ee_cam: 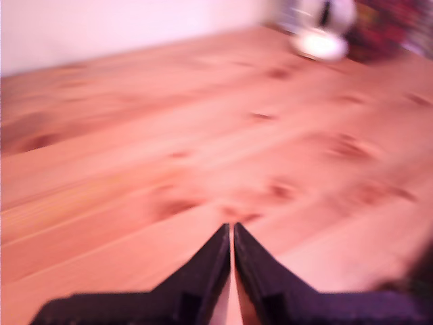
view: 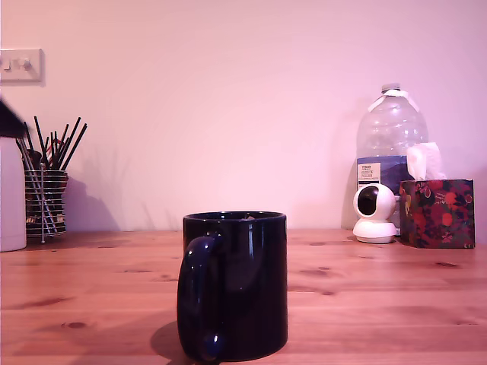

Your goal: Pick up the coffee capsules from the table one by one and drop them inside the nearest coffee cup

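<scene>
At the exterior view's left you see a wire mesh utensil holder (view: 44, 204) filled with dark utensils, beside a white cylinder (view: 12, 194), with a wall switch plate (view: 20, 65) above. At its right you find a clear water bottle (view: 389, 148), a white dome camera (view: 374, 213) and a floral tissue box (view: 437, 212) standing close together against the wall.

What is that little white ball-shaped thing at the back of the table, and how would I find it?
Look to the far edge of the table on the exterior view's right, where a large clear water bottle stands by the wall. In front of it sits a small security camera, beside a floral tissue box. It alone is glossy white, a round head with a dark face on a flat base.
</scene>
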Tool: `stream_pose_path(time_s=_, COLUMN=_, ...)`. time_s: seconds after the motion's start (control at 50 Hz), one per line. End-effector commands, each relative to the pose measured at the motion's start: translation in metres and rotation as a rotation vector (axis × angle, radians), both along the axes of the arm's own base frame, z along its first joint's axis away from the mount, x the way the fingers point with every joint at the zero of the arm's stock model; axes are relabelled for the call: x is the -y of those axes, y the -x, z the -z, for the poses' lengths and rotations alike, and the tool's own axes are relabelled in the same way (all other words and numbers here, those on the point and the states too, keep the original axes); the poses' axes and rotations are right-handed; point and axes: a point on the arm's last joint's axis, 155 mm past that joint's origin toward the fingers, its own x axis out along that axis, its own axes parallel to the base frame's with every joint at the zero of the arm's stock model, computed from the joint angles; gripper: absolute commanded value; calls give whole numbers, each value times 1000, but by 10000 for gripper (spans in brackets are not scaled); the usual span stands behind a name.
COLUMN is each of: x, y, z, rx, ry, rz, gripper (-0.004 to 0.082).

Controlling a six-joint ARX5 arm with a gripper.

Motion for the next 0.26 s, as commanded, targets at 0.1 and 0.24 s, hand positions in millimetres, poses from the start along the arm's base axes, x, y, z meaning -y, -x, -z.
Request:
stream_pose_path(time_s=0.1, x=-8, y=12, z=-16, rx=48, ry=49, rz=-32, gripper=-19)
stream_pose_path(time_s=0.24, x=-9, y=25, z=-38, rx=117, ry=96, rz=-39, gripper=-19)
